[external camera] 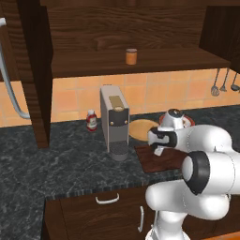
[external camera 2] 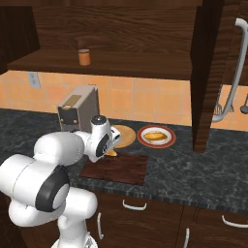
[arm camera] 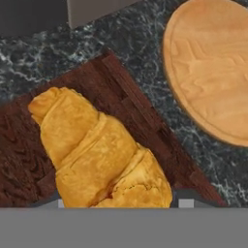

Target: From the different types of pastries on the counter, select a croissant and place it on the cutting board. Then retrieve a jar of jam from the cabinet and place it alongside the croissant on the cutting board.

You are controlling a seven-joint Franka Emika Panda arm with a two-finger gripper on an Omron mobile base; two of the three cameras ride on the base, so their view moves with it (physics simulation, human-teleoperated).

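While bent low, gripper [arm camera: 116, 206] over croissant [arm camera: 94, 150], cutting board [arm camera: 121, 92] corner

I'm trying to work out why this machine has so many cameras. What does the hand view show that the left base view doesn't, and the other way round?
The hand view alone shows the croissant, golden and lumpy, over a corner of the cutting board.

The left base view alone shows the jar of jam on the shelf of the cabinet, the whole coffee machine, a red bottle and the robot's white arm.

Both show the cutting board, the round wooden disc beside it and the counter.
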